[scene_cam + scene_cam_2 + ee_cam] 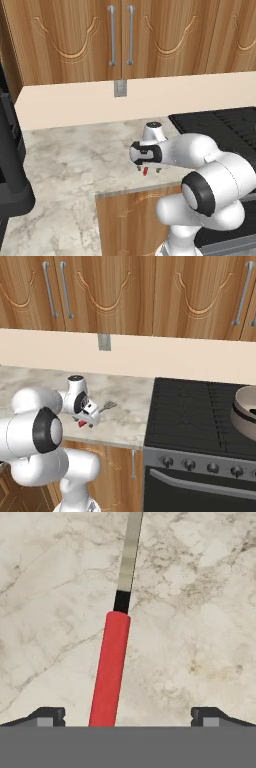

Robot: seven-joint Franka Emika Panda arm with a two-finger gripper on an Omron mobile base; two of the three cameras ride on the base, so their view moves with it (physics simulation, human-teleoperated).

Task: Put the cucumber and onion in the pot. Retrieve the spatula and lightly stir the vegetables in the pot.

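Hovering low over the marble surface (pixel 200 587), my claw (pixel 127 714) is spread wide and grasps nothing — its two dark tips sit at the lower left and lower right of the hand view with the spatula (pixel 111 667) running up between them. Its red grip fills the lower middle of that view, then a short black collar, then a thin silvery shaft going off the top edge. The handle lies flat on the stone, between the tips but touching neither, as far as I can see.

From the right base view, the claw (pixel 86 423) hangs in the left middle of the frame with a bit of red under it, and the slotted head pokes out just to its right. The pot (pixel 245 411) sits on the stove at the right edge, well apart. Something dark shows inside it — I cannot tell whether it is the vegetables. I judge the loading step finished; grasping, carrying and stirring remain.
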